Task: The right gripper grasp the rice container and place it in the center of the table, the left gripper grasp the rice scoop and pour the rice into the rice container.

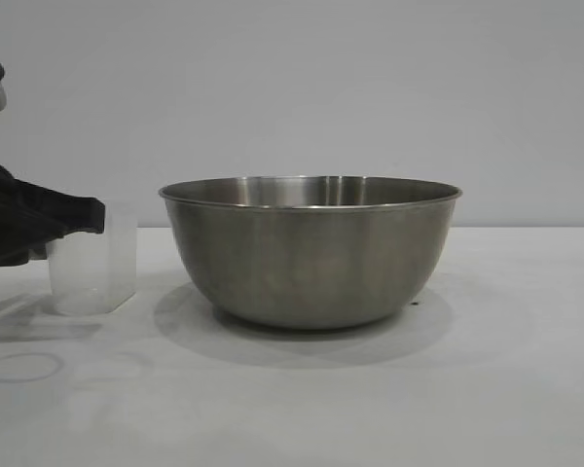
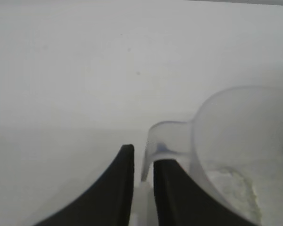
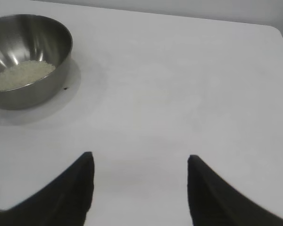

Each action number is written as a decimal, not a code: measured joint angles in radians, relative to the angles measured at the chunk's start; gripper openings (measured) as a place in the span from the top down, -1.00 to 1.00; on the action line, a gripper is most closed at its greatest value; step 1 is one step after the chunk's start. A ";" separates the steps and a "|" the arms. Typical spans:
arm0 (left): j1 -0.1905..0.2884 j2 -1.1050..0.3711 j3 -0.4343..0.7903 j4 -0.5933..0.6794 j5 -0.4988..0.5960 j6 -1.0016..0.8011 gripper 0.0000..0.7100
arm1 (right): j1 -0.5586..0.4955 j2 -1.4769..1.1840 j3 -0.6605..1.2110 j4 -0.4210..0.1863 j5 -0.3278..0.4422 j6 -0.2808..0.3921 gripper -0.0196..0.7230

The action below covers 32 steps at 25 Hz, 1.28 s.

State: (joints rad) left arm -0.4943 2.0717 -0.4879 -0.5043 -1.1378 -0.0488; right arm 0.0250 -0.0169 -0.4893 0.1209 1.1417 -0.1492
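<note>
The rice container, a large steel bowl, stands on the white table near its middle. In the right wrist view it holds a heap of rice. The rice scoop, a translucent cup, stands upright on the table to the bowl's left. My left gripper reaches it from the left edge. In the left wrist view the scoop's handle lies between the slightly parted fingers of that gripper, with a thin gap on one side. A little rice clings inside the scoop. My right gripper hovers open and empty, well away from the bowl.
A pale wall runs behind the table. Bare table surface stretches between the right gripper and the bowl, and the table's rounded far corner shows in the right wrist view.
</note>
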 joint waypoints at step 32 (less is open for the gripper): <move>0.000 -0.143 0.178 -0.023 -0.008 0.006 0.62 | 0.000 0.000 0.000 0.000 0.000 0.000 -0.07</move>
State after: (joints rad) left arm -0.4943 1.9287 -0.3098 -0.5276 -1.1459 -0.0427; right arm 0.0250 -0.0169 -0.4893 0.1209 1.1417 -0.1492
